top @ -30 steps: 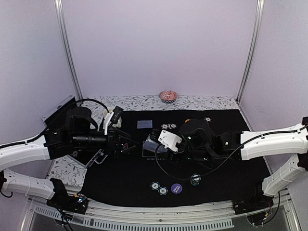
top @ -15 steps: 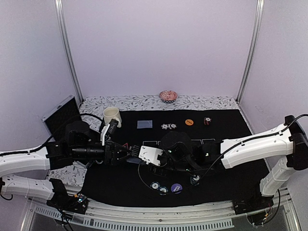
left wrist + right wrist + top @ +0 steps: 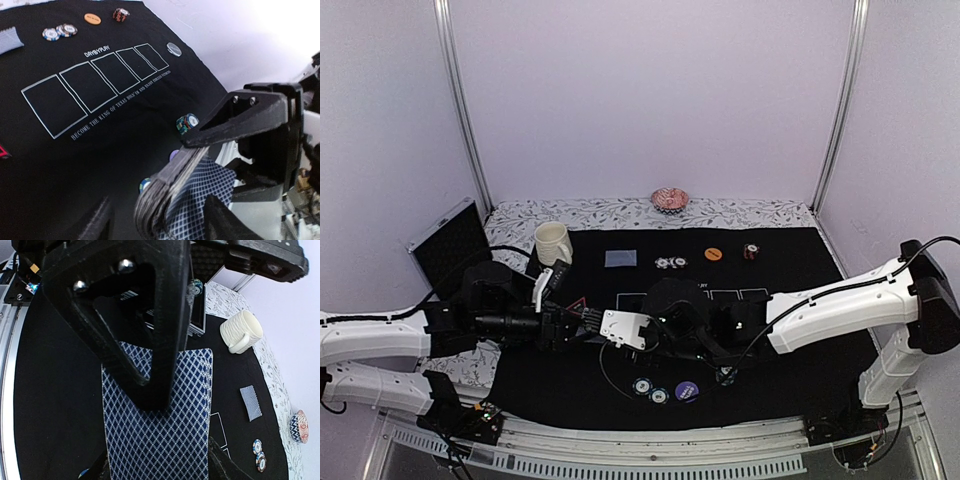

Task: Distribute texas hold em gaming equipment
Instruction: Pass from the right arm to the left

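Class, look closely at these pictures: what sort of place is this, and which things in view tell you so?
Probably a robot test booth set up as a poker table: plain walls on a metal frame, two arms bolted at the table's edge, and a black mat printed with five card boxes, with chips on it.
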Available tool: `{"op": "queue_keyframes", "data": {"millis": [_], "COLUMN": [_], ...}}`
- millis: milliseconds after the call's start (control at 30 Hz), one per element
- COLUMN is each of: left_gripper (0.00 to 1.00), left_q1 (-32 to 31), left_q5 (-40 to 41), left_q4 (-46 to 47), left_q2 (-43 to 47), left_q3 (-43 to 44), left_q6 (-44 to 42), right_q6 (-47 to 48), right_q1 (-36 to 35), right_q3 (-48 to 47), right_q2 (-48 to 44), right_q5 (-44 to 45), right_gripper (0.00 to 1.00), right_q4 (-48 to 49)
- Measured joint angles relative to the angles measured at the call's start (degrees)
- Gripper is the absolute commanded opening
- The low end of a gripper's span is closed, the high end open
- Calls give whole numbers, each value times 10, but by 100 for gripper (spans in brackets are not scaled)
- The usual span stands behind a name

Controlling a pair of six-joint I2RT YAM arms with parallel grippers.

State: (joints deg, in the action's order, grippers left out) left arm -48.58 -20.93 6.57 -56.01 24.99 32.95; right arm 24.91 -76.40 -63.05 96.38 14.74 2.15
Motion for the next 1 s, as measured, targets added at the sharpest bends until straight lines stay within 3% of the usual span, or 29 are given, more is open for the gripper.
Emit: {"op": "queue_keyframes", "data": {"millis": [267,367,433,467,500,733,1000], "left_gripper": [0,0,0,0,0,0,0], "left_q1": [7,9,9,9,9,4,3], "left_q5": [-56,-74,-82,-84,-87,-102,-106], "left_q4": [51,68,77,79,82,86,90], "left_q2": [-9,-1,7,14,24,89,93], "left_q3": [-19,-33,-43,-47,-51,-61,-61], "left_q6": [5,12,19,22,27,45,55], "right_q6": [19,25,26,26,29,30,39], "right_q1": [-10,-11,-14,-15,-17,-14,-13], "right_q3": [0,0,0,0,0,0,0], "right_q2": [7,10,11,12,14,16,21], "right_q5": [5,7,10,10,14,38,42], "right_gripper": [50,53,75,93,100,99,95], "right_q4": [-2,-8,-7,-5,0,27,45]}}
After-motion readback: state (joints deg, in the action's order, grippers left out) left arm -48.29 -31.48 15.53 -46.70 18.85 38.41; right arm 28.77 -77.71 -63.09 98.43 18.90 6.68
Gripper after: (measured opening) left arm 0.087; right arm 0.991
